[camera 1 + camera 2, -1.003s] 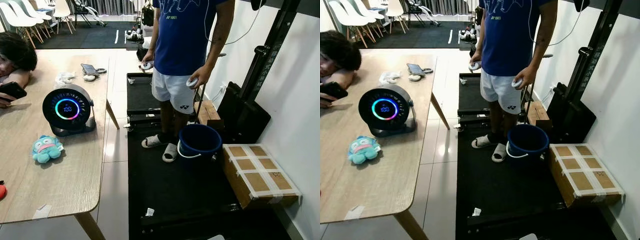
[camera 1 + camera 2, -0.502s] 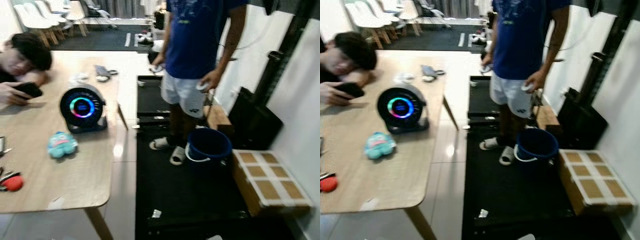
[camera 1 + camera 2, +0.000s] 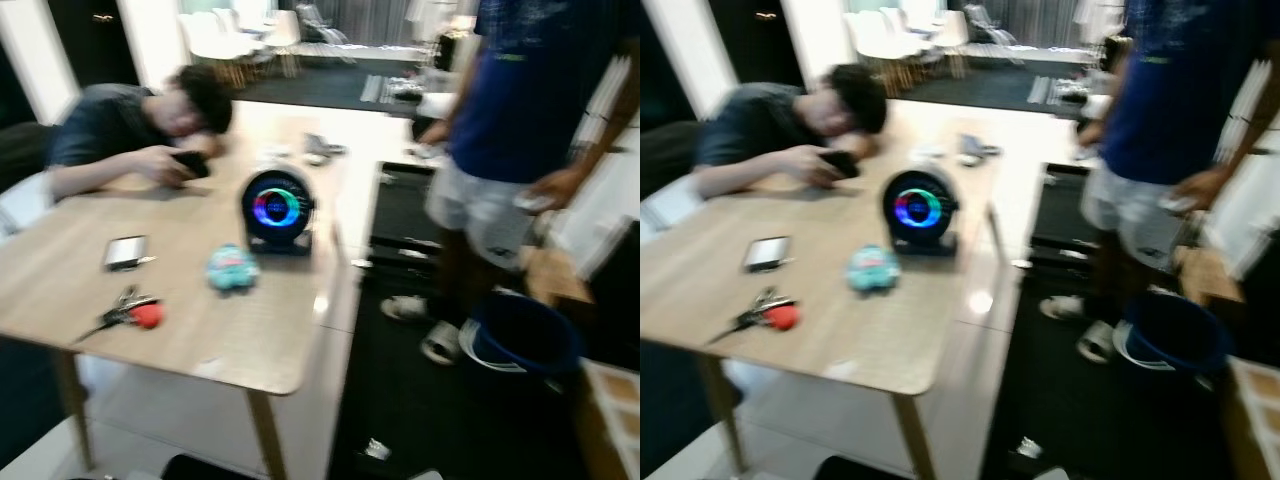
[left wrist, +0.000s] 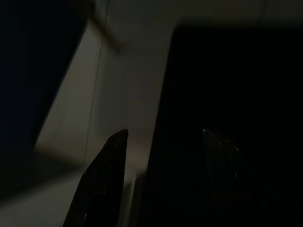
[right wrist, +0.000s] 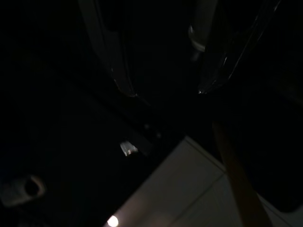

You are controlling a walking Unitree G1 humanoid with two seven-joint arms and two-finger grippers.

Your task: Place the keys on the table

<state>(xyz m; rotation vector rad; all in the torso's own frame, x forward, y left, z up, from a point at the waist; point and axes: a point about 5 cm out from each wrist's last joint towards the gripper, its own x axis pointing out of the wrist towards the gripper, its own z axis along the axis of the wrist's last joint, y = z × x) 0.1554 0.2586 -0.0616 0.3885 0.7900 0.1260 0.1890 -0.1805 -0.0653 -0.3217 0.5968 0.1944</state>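
Lying on the wooden desk [image 3: 240, 345] near its front edge, the keys [image 3: 127, 313] with a red fob sat just in front of a small phone [image 3: 125, 252] and left of a teal plush toy [image 3: 231, 268]. Both views were blurred. The left end effector [image 4: 163, 142] and right end effector [image 5: 165, 92] appeared open and empty above a dark floor.

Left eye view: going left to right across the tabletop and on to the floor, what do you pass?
Keys with red fob → teal plush toy → round fan with glowing ring → standing person's sandals → blue bucket.
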